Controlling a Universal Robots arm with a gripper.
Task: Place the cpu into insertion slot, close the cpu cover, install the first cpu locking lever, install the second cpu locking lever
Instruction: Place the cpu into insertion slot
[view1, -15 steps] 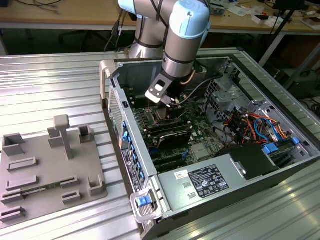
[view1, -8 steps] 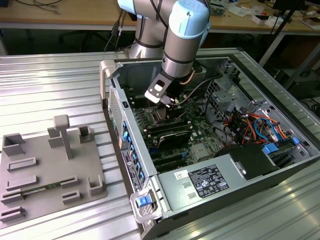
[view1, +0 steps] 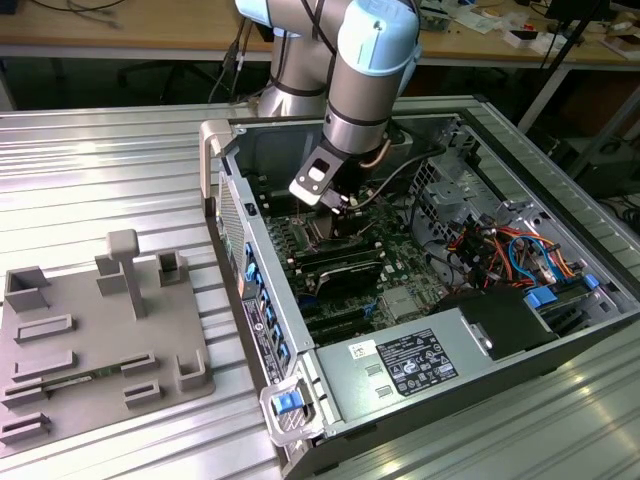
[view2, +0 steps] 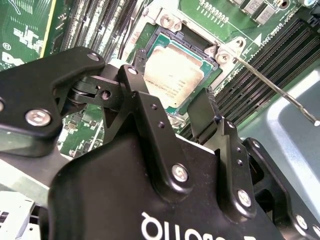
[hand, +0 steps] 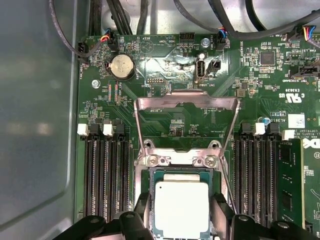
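Note:
The cpu (hand: 181, 207) (view2: 172, 75), a flat square chip with a dull silver top, lies flat in the insertion slot (hand: 180, 171) (view2: 162, 37) on the green board. My gripper (hand: 181, 217) (view2: 170, 87) (view1: 335, 205) hovers just over it, open, its two black fingers (hand: 142, 210) standing on either side of the chip with small gaps. The cpu cover (hand: 186, 101), a silvery frame with a square window, is swung up and back on its hinge, away from the slot. A thin metal locking lever (view2: 270, 85) sticks up free beside the slot.
Long black memory slots (hand: 102, 185) (hand: 255, 185) flank the socket. A coin battery (hand: 121, 66) and cables (hand: 220, 20) lie beyond the cover. The computer case's walls (view1: 225, 190) enclose the board. A grey fixture plate (view1: 90, 340) lies at the exterior view's left.

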